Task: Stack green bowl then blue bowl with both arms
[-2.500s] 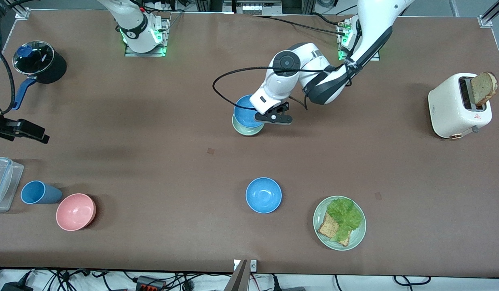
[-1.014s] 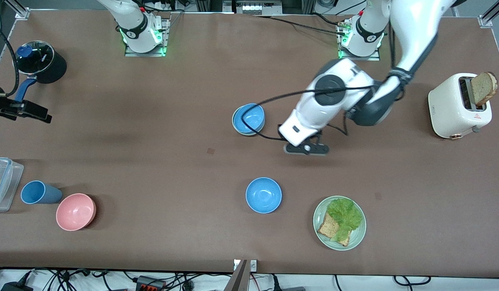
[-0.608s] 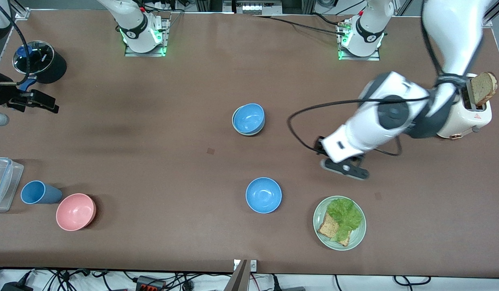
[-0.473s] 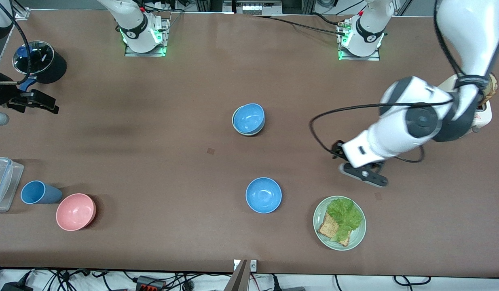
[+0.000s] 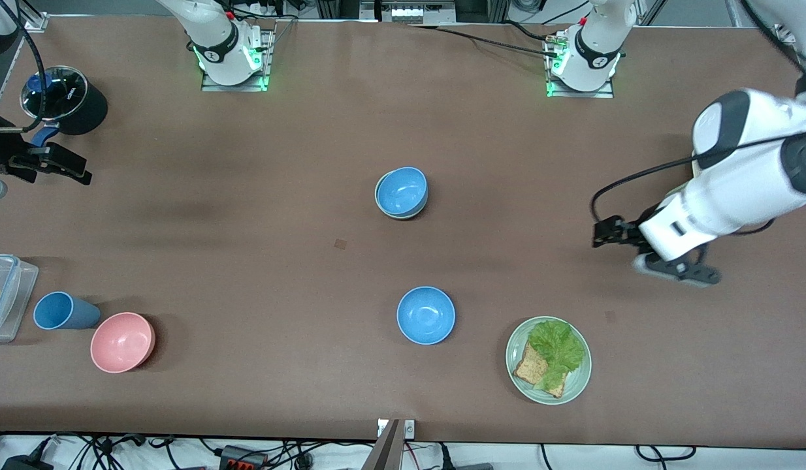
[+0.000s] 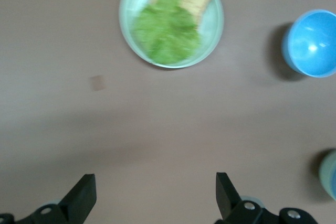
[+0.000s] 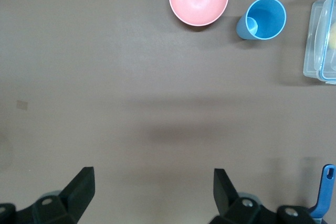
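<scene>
Since the blue bowl (image 5: 402,190) already sits nested in the green bowl (image 5: 381,203) mid-table, your left hand (image 5: 677,273), wide open and empty, is well apart toward its own end, and your right hand (image 5: 50,166), also open and empty, waits at the other.

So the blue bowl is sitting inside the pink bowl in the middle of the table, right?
Not quite. In the front view the blue bowl sits inside the green bowl, in the middle of the table. The pink bowl stands empty beside the blue cup, toward the right arm's end.

Sky-blue bowl (image 5: 403,190) nested in sage-green bowl (image 5: 381,204) on brown table (image 5: 246,261).
</scene>
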Motion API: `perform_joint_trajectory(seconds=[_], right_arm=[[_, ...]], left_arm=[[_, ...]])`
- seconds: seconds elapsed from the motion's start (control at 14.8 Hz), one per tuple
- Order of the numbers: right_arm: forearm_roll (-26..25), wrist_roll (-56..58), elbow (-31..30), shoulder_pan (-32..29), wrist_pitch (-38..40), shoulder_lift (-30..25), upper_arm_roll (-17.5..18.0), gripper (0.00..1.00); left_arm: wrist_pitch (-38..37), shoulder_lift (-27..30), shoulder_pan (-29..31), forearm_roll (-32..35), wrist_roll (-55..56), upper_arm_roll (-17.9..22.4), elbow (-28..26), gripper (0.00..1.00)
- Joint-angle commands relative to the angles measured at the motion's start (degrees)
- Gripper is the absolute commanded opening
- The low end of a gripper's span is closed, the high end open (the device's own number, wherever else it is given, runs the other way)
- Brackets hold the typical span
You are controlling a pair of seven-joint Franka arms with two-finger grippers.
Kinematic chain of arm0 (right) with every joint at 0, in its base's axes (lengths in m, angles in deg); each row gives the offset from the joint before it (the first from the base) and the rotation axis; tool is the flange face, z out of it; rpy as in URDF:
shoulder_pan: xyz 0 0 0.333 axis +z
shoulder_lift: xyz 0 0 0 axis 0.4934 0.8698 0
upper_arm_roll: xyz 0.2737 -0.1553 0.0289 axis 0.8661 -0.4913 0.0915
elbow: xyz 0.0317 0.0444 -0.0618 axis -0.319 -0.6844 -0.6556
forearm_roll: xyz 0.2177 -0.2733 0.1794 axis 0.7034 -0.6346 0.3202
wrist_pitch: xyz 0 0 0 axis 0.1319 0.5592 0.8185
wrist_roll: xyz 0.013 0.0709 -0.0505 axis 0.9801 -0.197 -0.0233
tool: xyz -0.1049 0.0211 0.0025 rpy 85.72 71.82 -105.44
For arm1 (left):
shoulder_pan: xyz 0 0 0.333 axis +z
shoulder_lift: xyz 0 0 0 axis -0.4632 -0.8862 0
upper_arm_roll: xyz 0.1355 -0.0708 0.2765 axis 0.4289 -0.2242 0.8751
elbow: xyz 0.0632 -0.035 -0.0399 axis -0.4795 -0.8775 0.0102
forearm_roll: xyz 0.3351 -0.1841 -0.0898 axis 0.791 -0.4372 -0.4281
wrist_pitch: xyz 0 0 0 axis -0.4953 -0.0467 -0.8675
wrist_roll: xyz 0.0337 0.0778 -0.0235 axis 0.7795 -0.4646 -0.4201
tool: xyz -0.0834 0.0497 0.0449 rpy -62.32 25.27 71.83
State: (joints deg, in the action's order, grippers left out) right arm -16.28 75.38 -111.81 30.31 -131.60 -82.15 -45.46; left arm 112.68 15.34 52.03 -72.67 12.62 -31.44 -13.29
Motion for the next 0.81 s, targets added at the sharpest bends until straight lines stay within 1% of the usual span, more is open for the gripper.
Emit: perform_joint_trajectory(seconds=[0.0,0.07,0.14,0.27,0.34,0.47,0.61,0.68,0.74], right_arm=[[-0.1,-0.9,-0.3,0.7,0.1,-0.8,-0.1,1.00],[-0.1,-0.8,-0.3,0.7,0.0,-0.8,0.0,1.00],[-0.2,-0.8,-0.3,0.4,0.0,-0.8,0.0,1.00],[-0.3,-0.8,-0.3,0.0,0.0,-0.5,0.7,1.00],[-0.3,-0.8,-0.3,-0.8,-0.2,-0.5,1.7,1.00],[-0.3,-0.8,-0.3,-1.5,-0.1,-0.5,2.4,1.00],[-0.2,-0.8,-0.3,-1.5,0.1,-0.8,2.4,1.00],[-0.2,-0.8,-0.3,-1.5,0.1,-0.8,2.4,1.00],[-0.2,-0.8,-0.3,-1.4,0.2,-0.8,2.4,1.00]], left_arm=[[1.8,12.0,-1.5,-2.0,-0.7,5.3,-9.5,1.00],[0.3,13.0,-3.1,-2.0,-0.8,7.9,-9.5,1.00],[-1.0,13.4,-5.9,-2.0,-2.1,11.6,-8.9,1.00],[-3.2,13.8,-11.0,-2.2,-7.8,18.8,-7.2,1.00],[-5.3,13.7,-11.3,-2.1,-9.5,19.6,-6.1,1.00],[-9.3,13.6,-11.5,-2.0,-10.0,19.6,-4.8,1.00],[-11.6,13.6,-11.8,-2.1,-10.1,19.0,-3.6,1.00],[-11.8,13.2,-13.2,-2.3,-9.4,18.9,-2.7,1.00],[-12.0,12.5,-13.2,-2.3,-9.4,18.8,-1.3,1.00]])
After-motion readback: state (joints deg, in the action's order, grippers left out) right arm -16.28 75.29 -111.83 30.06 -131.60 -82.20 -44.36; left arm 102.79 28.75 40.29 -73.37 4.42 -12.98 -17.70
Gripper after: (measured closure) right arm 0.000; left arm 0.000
